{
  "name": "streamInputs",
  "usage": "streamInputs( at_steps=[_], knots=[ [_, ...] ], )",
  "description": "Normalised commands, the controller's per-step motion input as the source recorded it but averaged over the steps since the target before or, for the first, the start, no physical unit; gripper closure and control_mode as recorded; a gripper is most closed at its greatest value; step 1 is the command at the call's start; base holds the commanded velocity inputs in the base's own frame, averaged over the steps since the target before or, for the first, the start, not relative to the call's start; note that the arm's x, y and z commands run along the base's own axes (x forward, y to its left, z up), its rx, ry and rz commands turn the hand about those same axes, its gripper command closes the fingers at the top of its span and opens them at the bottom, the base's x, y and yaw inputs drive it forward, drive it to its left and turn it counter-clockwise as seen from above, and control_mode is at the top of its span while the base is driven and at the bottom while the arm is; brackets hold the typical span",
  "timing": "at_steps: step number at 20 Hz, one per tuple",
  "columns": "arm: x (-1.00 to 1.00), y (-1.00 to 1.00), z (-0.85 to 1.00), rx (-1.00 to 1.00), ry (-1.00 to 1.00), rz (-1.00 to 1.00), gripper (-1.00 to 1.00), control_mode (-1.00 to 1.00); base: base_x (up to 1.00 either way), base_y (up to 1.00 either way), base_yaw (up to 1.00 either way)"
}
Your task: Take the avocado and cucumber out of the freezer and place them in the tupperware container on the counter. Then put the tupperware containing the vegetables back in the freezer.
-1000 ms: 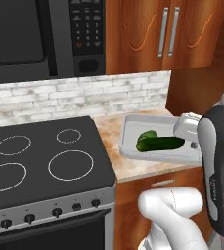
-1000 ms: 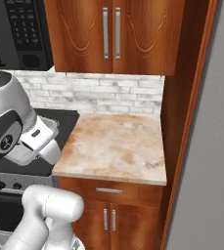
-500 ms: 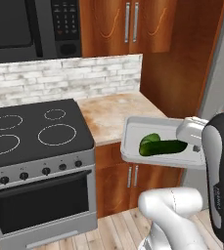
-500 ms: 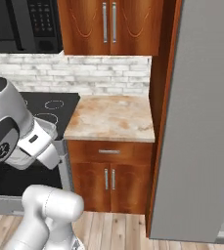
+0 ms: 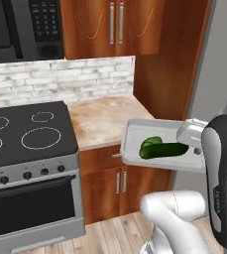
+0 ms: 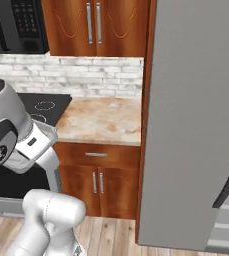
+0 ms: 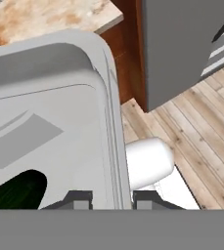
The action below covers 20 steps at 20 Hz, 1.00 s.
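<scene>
Hand view — hand clamps the tupperware container rim, cucumber inside — no legible writing.

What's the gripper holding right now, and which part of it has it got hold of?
The gripper holds the container by its rim, one finger on each side of the wall, with the cucumber inside.

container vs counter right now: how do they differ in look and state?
The container is a plain pale grey tray; the counter is beige-pink marbled stone. The container hangs in the air beyond the counter's front edge, over the floor, its rim clamped in the shut pincer; the counter sits on wood cabinets. The container holds a cucumber. Both are flat and level.
</scene>
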Motion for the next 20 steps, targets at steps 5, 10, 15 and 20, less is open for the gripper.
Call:
streamInputs(
  at_steps=[5,10,15,20],
  knots=[
    [0.0,0.0,0.0,0.0,0.0,0.0,1.0,1.0,0.0,-0.77,0.21],
    [0.0,0.0,0.0,0.0,0.0,0.0,1.0,1.0,0.0,-0.77,0.23],
    [0.0,0.0,0.0,0.0,0.0,0.0,1.0,1.0,0.0,-0.74,0.2],
    [0.0,0.0,0.0,0.0,0.0,0.0,1.0,1.0,0.02,-0.75,0.17]
  ],
)
